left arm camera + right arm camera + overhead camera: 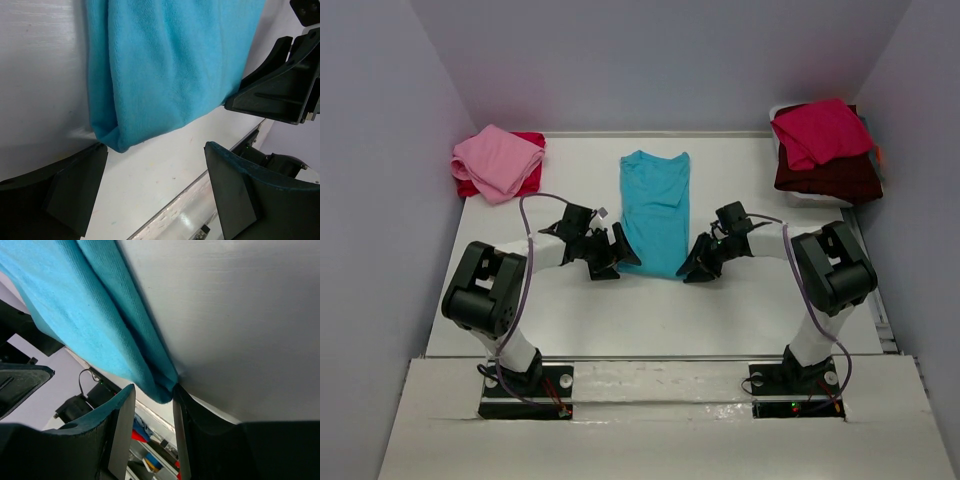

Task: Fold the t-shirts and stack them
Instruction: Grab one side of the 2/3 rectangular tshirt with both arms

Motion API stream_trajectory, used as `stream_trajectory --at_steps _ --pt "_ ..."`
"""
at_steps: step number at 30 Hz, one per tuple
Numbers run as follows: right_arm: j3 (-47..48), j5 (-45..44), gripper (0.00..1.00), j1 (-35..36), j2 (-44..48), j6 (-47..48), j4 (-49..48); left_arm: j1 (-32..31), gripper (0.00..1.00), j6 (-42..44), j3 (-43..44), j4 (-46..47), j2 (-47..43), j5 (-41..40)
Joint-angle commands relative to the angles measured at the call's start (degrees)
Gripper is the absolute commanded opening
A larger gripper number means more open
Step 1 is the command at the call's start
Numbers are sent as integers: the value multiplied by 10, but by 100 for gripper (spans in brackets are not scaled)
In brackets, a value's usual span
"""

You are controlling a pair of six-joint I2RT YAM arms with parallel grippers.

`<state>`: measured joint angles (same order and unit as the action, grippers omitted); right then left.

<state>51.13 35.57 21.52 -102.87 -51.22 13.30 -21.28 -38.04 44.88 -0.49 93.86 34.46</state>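
Turquoise t-shirt (pixel 655 210), folded into a long strip, lies mid-tabletop (pixel 740 310). Left gripper (pixel 617 259): jaws wide apart at its near left corner, holding nothing. Right gripper (pixel 696 262): jaws narrowly apart around the near right corner; whether they pinch it cannot be told.

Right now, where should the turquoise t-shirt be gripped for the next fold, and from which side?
Grip the turquoise t-shirt at its two near corners, coming from the near side. It lies as a long folded strip running front to back, so that end should lift over cleanly. The left end effector and right end effector flank those corners.
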Motion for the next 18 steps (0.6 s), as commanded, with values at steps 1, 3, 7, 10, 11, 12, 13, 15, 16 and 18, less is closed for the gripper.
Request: stream_trajectory --at_steps 1,3,7,10,11,12,13,15,16,18 --pt "0 -37 38 5 -7 15 9 -2 94 14 -24 -40 29 -40" --pt "2 -39 32 5 -6 16 13 -2 94 17 -20 -46 33 -48" --pt "16 -47 17 5 -3 24 35 -2 94 21 -9 -50 39 -49" --pt "31 -52 16 5 -3 30 47 -2 94 19 -7 -50 41 -49" --pt "34 -52 16 5 -1 31 50 -2 94 19 -7 -50 40 -49" --pt "41 -54 16 5 -1 31 54 -2 94 19 -9 -50 40 -50" --pt "45 -55 16 5 -1 33 58 -2 94 19 -9 -48 41 -52" --pt "55 -57 15 5 0 37 63 -2 94 17 -15 -42 45 -53" --pt "59 -57 15 5 0 38 67 -2 94 16 -19 -37 48 -53" --pt "69 -56 15 5 0 39 73 -2 94 7 -25 -24 54 -53"
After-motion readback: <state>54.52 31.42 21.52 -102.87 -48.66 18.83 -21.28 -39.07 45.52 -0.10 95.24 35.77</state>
